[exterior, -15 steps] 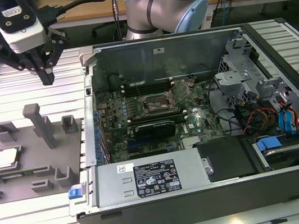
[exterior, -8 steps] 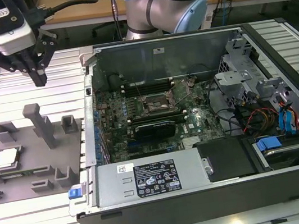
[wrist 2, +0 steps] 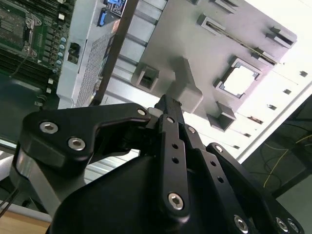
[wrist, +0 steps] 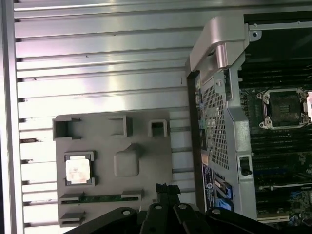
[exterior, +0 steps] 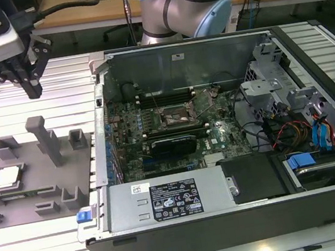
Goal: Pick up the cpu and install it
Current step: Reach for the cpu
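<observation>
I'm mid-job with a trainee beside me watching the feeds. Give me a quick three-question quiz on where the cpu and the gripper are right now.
1. True or false: the cpu already sits in the motherboard socket.
2. The gripper hangs above: A) the grey fixture plate; B) the open computer case; C) the blue drive latches.
3. Fill in: in the exterior view, the cpu lies on the view's ____ side.
Key: 1 false; 2 A; 3 left.
</observation>
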Robot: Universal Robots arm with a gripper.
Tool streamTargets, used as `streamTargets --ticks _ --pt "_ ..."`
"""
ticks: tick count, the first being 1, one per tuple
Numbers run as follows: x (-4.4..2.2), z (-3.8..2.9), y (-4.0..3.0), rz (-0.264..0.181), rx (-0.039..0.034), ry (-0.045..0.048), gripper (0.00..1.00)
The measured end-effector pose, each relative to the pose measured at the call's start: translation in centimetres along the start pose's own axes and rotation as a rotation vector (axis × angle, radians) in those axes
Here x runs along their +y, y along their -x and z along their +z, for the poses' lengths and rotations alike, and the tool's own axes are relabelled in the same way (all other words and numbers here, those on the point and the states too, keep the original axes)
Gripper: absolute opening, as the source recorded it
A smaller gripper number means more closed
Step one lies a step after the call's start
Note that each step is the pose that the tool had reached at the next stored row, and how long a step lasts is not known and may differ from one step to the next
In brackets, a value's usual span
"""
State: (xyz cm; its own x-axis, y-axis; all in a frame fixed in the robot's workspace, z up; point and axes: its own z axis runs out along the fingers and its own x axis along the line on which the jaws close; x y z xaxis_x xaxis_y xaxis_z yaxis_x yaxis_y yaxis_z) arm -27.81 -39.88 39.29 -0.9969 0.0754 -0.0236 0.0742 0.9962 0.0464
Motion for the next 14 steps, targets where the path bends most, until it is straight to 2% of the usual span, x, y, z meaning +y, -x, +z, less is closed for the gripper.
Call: streamTargets --ticks 14 --pt "-0.17 -0.01 -2.21 0.0 0.0001 0.0008 0.11"
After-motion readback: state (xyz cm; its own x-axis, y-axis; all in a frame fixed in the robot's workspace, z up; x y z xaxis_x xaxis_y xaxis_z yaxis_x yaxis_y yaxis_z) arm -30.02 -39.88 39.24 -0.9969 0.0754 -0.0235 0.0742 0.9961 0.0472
